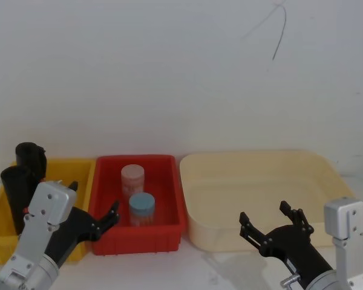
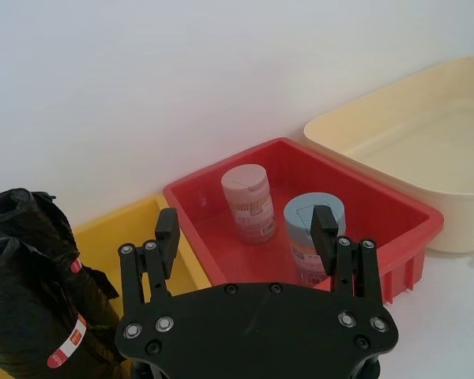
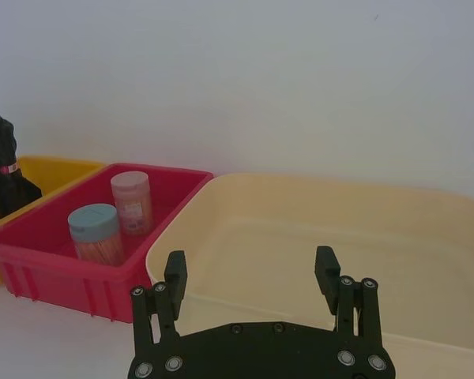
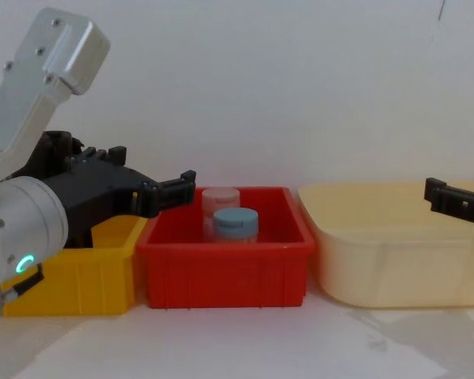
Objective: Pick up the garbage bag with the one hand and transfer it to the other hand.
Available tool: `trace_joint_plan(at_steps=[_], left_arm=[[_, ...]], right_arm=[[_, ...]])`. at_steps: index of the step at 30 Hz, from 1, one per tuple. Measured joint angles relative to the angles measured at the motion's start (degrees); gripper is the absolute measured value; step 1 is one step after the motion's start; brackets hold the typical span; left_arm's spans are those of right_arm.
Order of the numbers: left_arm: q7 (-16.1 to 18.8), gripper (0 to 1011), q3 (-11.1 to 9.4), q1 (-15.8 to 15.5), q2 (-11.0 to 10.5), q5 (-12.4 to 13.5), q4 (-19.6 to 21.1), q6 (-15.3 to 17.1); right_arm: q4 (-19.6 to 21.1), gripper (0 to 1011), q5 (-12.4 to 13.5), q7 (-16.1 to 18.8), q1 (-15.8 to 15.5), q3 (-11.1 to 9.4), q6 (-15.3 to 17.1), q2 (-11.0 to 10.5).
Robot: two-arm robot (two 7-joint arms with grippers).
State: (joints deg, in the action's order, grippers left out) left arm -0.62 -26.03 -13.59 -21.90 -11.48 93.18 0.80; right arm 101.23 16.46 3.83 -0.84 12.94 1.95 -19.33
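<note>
My left gripper (image 1: 94, 197) is spread and empty, over the yellow bin (image 1: 0, 241) and red bin (image 1: 139, 241) border. The garbage bag (image 1: 15, 196) stands upright in the yellow bin, just to that gripper's left, long axis vertical. The left arm is far nearer. My right gripper (image 1: 264, 211) is spread, by the cream tub (image 1: 224, 232). Count: two black rolls, the floppy roll (image 1: 30, 157) behind; two jars, pink jar (image 1: 132, 179) and blue jar (image 1: 141, 208); three containers.

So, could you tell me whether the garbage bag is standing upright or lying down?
Upright: the garbage bag stands on end in the yellow bin, its top above the rim, beside the floppy-topped roll.
</note>
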Motion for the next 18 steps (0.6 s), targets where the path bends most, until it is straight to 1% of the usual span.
trace_joint_plan(at_steps=[18], left_arm=[[0.0,1002,0.0,0.0,0.0,0.0,0.0,0.0]], right_arm=[[0.0,1000,0.0,0.0,0.0,0.0,0.0,0.0]])
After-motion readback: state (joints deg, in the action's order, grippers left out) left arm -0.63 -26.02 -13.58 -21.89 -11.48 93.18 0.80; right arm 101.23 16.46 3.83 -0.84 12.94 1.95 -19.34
